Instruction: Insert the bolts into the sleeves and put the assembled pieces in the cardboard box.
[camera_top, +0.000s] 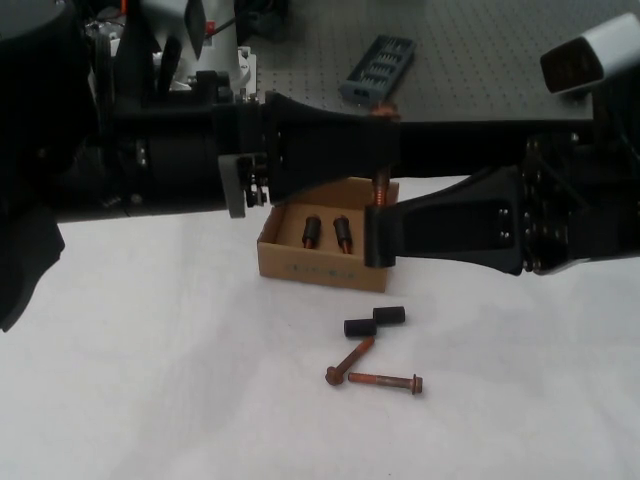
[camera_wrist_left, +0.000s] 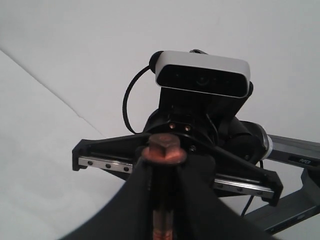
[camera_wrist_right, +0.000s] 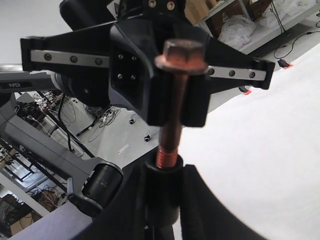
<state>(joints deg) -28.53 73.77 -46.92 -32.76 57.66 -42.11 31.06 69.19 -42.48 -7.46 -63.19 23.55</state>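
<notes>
Left gripper (camera_wrist_left: 165, 175) clamps the bolt (camera_wrist_right: 173, 120) just below its head; right gripper (camera_wrist_right: 162, 180) is closed on the sleeve (camera_wrist_right: 162, 195). Bolt tip meets sleeve mouth (axes in line), near the cardboard box (camera_top: 310, 265).

Both arms are matte black. The black, blocky-fingered left gripper (camera_wrist_right: 176, 102) has a silver screw-studded rail (camera_wrist_right: 65, 57) across its body. The black right gripper (camera_wrist_right: 162, 200) carries a matching silver rail (camera_wrist_left: 102, 163), a white-and-black wrist camera (camera_wrist_left: 202, 77) and a looping black cable (camera_wrist_left: 125, 102).
</notes>
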